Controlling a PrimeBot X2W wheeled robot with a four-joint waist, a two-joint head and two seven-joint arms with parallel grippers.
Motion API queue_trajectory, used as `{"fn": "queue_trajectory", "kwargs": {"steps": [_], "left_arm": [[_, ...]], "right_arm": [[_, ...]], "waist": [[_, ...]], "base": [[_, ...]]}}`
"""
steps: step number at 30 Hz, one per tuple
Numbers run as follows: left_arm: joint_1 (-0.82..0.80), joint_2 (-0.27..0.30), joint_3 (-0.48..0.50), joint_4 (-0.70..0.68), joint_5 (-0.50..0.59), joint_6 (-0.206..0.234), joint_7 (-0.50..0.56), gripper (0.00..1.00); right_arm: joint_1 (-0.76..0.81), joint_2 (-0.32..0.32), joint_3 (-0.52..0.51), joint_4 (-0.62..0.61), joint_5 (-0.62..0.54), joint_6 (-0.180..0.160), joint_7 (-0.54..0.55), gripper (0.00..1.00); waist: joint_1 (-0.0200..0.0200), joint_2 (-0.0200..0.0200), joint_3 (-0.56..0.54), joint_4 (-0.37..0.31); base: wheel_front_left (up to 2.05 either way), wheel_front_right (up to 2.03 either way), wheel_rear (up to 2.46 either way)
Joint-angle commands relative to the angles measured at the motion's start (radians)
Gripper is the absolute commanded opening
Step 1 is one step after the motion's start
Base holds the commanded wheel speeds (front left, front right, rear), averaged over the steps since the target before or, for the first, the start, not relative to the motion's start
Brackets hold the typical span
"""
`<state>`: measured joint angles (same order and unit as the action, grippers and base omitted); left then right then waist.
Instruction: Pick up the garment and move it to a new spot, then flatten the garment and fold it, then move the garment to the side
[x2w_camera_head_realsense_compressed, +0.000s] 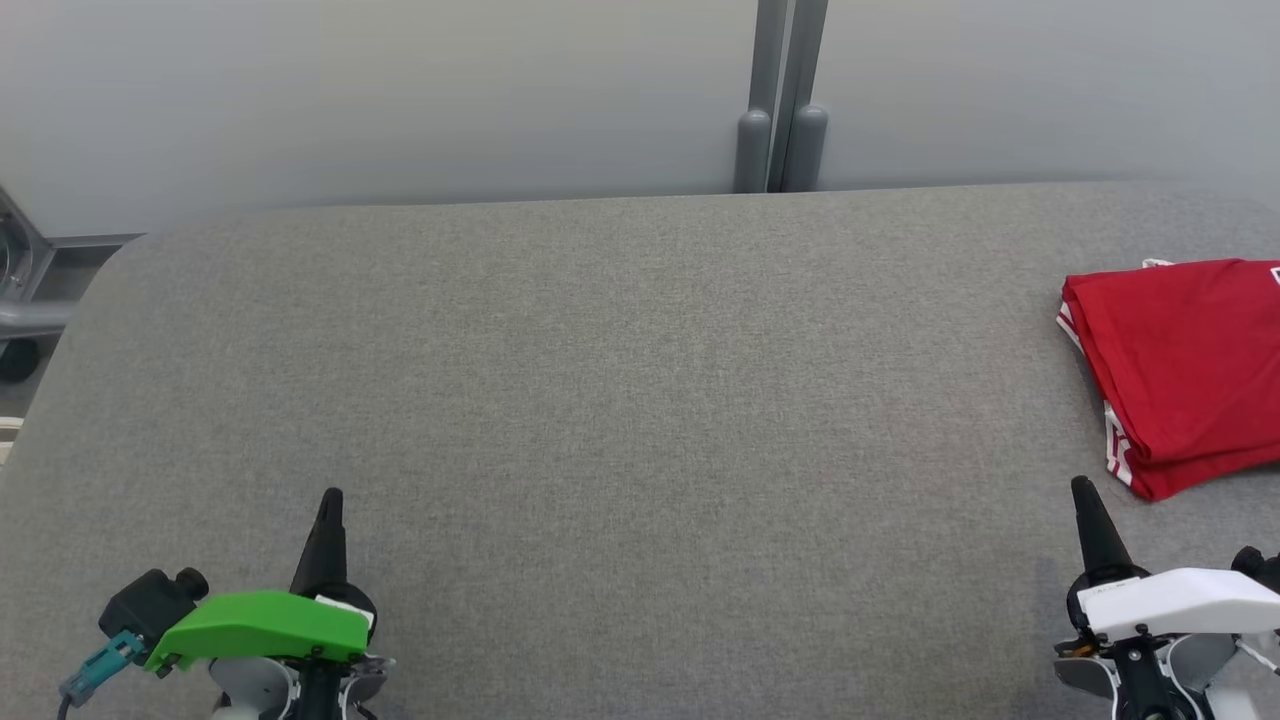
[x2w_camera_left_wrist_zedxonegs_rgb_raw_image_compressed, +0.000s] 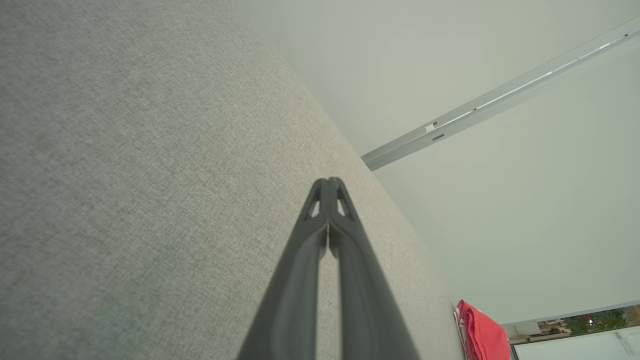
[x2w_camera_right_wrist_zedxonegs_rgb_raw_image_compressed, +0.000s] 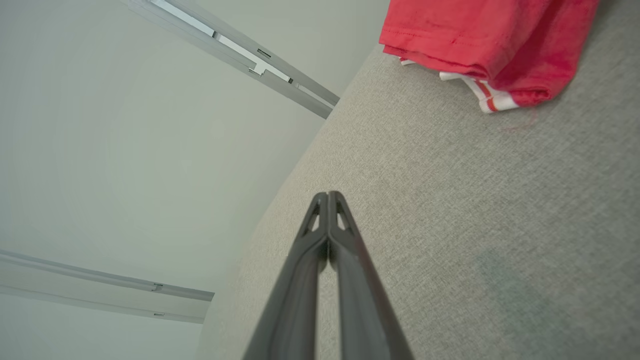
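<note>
Folded red garment (x2w_camera_head_realsense_compressed: 1185, 370), striped trim (x2w_camera_head_realsense_compressed: 1117, 452), on table (x2w_camera_head_realsense_compressed: 600, 400).

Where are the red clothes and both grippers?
red garment (x2w_camera_head_realsense_compressed: 1185, 370): head view, middle of folded cloth.
left gripper (x2w_camera_head_realsense_compressed: 332, 497): head view, tip of its shut fingers.
right gripper (x2w_camera_head_realsense_compressed: 1081, 486): head view, tip of its shut fingers.

The left gripper (x2w_camera_head_realsense_compressed: 330, 500) is being recorded as two long, tapered black fingers (x2w_camera_left_wrist_zedxonegs_rgb_raw_image_compressed: 300, 280), each being pierced by a small triangular slot near its tip. Its wrist is being capped by a bright green cover (x2w_camera_head_realsense_compressed: 262, 625), with a black module (x2w_camera_head_realsense_compressed: 150, 600) and a teal cable connector (x2w_camera_head_realsense_compressed: 100, 665) being carried alongside. The right gripper (x2w_camera_head_realsense_compressed: 1085, 495) is being recorded with matching fingers, a white cover (x2w_camera_head_realsense_compressed: 1180, 598) and a small orange part (x2w_camera_head_realsense_compressed: 1070, 648) beneath it.
</note>
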<state>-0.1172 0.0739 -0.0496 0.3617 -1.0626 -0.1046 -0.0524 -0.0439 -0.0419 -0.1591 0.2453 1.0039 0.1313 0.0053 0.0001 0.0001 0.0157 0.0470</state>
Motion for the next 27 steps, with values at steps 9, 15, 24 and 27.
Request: {"fn": "queue_trajectory", "kwargs": {"steps": [9, 15, 24, 27], "left_arm": [[-0.042, -0.004, 0.008, -0.012, -0.111, -0.009, 0.026, 0.00], [-0.051, -0.007, 0.010, -0.012, -0.169, -0.011, 0.042, 0.00], [-0.064, -0.010, 0.013, -0.012, -0.249, -0.014, 0.061, 0.00], [-0.069, -0.011, 0.014, -0.012, -0.284, -0.016, 0.070, 0.00]], "right_arm": [[0.007, -0.008, -0.019, -0.028, 0.121, 0.000, 0.026, 0.00], [0.009, -0.008, -0.027, -0.035, 0.183, 0.000, 0.039, 0.00], [0.010, -0.009, -0.039, -0.045, 0.271, 0.000, 0.057, 0.00], [0.012, -0.009, -0.044, -0.049, 0.308, 0.000, 0.065, 0.00]], "waist": [[0.0000, -0.0001, -0.002, -0.007], [0.0000, -0.0001, -0.003, -0.011], [0.0000, -0.0001, -0.005, -0.017], [0.0000, -0.0001, -0.006, -0.020]], "base": [[0.00, 0.00, 0.00], [0.00, 0.00, 0.00], [0.00, 0.00, 0.00], [0.00, 0.00, 0.00]]}}
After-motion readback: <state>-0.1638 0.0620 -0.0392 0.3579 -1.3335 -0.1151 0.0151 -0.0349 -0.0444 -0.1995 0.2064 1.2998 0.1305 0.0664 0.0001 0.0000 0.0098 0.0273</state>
